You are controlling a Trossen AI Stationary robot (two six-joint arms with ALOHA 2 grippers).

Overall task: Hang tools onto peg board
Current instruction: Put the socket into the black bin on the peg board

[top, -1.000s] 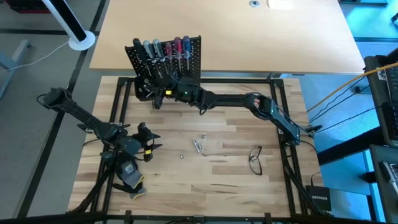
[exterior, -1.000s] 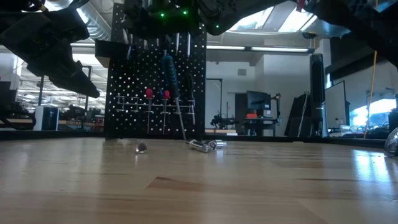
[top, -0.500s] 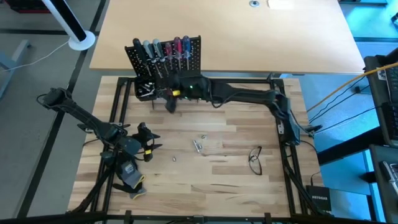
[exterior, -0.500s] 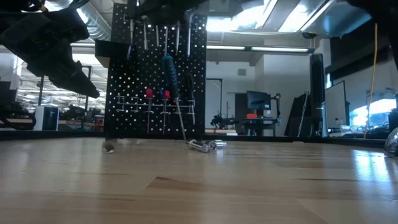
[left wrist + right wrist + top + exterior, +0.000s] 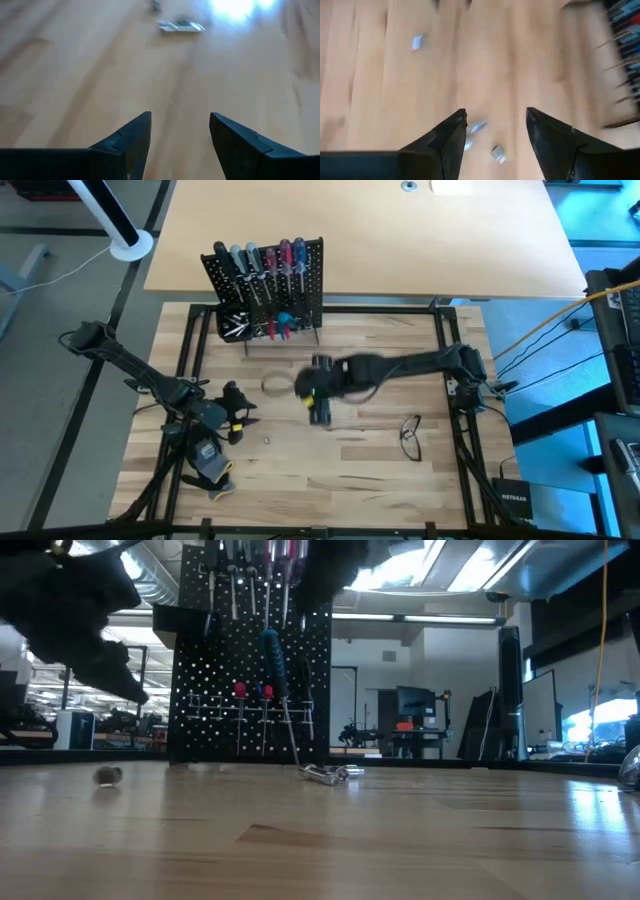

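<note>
Two arms share the counter (image 5: pixel 380 450), and the big change belongs to the right one: a second ago it was stretched up against the peg board (image 5: pixel 268 285), and now it has swung back out over the open wood in front of the board. Its right pincer (image 5: pixel 318 402) hangs there with fingers spread wide and nothing between them, having opened from a narrower set a moment earlier. I take that to mean a tool has just been let go at the board and the arm is coming back for another.

The board stands at the far edge of the wood with a row of screwdrivers (image 5: pixel 265 258) hung along its top, and red and blue handles (image 5: pixel 280 328) sit lower down on its face, near the black bin (image 5: pixel 233 325) at its corner. That lower spot was hidden by the arm before.

The left arm waits well in front of the board, off to its left side, and has not shifted; the left pincer (image 5: pixel 236 408) is spread wide and empty.

Smaller things next: a pair of silver bits (image 5: pixel 475 131) lies right under the right pincer, with another bit (image 5: pixel 497 154) beside them. One small silver piece (image 5: pixel 267 441) has rolled farther from the board, toward the left arm, over the last second. From here it looks as though the loose bits are what remains to collect.
</note>
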